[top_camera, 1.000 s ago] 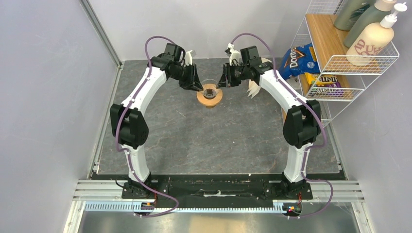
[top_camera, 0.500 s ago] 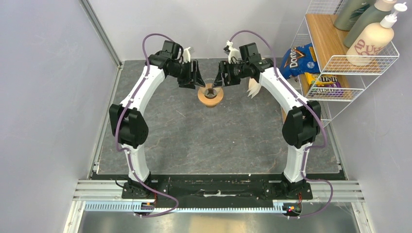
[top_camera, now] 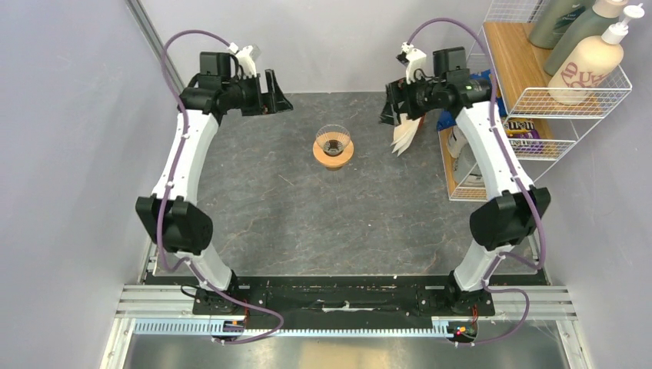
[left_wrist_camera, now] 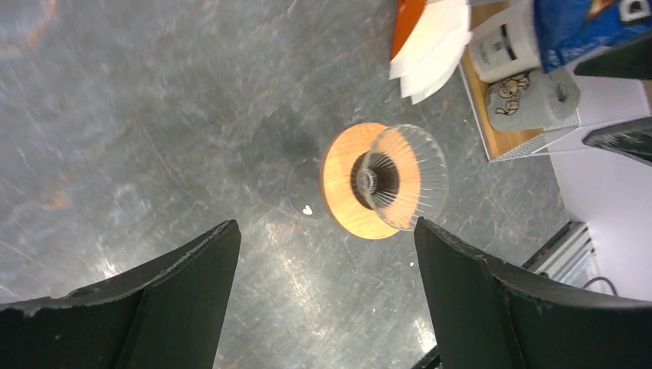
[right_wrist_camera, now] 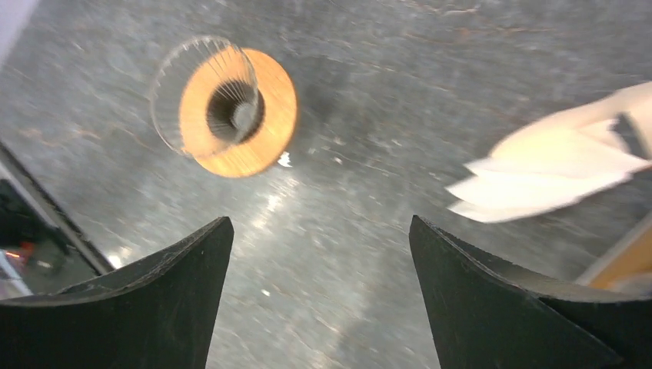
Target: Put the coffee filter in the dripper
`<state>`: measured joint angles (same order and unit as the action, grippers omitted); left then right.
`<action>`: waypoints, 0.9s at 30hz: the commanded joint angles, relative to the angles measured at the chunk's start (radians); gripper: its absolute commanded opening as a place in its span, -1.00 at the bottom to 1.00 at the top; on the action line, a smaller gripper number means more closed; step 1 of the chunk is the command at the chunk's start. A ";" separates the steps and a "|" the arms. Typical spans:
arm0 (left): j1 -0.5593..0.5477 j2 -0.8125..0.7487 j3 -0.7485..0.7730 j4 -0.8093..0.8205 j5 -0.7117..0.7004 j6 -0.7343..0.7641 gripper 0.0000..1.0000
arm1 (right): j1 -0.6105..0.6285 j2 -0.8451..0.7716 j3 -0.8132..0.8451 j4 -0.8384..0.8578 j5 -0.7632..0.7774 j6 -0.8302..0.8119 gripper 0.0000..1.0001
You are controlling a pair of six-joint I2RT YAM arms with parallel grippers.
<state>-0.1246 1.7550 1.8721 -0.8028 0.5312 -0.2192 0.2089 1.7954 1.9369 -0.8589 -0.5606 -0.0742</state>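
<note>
Both jaws spread, empty: left gripper (top_camera: 274, 95), right gripper (top_camera: 390, 112). Dripper (top_camera: 333, 144) sits bare mid-worktop (top_camera: 307, 219). Coffee filter (top_camera: 405, 136) stack is to its right. You risk pinching several sheets together.

The top camera looked steeply down from above the 6 o'clock edge of the desk (top_camera: 307, 215), taking in all of it. Each wrist camera hung high, looking down between its own fingers (left_wrist_camera: 177, 307). All three views shared the dripper (top_camera: 333, 144), toward 12 o'clock on the desk.
</note>
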 commanded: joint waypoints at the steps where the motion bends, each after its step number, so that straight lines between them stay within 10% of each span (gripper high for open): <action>1: -0.017 -0.108 -0.024 0.076 0.071 0.152 0.82 | 0.006 -0.067 0.038 -0.188 0.126 -0.339 0.82; 12: -0.013 -0.193 -0.178 0.197 0.150 0.091 0.84 | 0.006 0.064 0.018 -0.110 0.412 -0.903 0.44; 27: 0.041 -0.202 -0.206 0.197 0.171 0.023 0.84 | 0.010 0.265 0.019 0.029 0.411 -1.133 0.39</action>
<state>-0.0902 1.5921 1.6684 -0.6388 0.6662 -0.1619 0.2169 2.0415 1.9362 -0.8791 -0.1558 -1.1267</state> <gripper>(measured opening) 0.918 0.698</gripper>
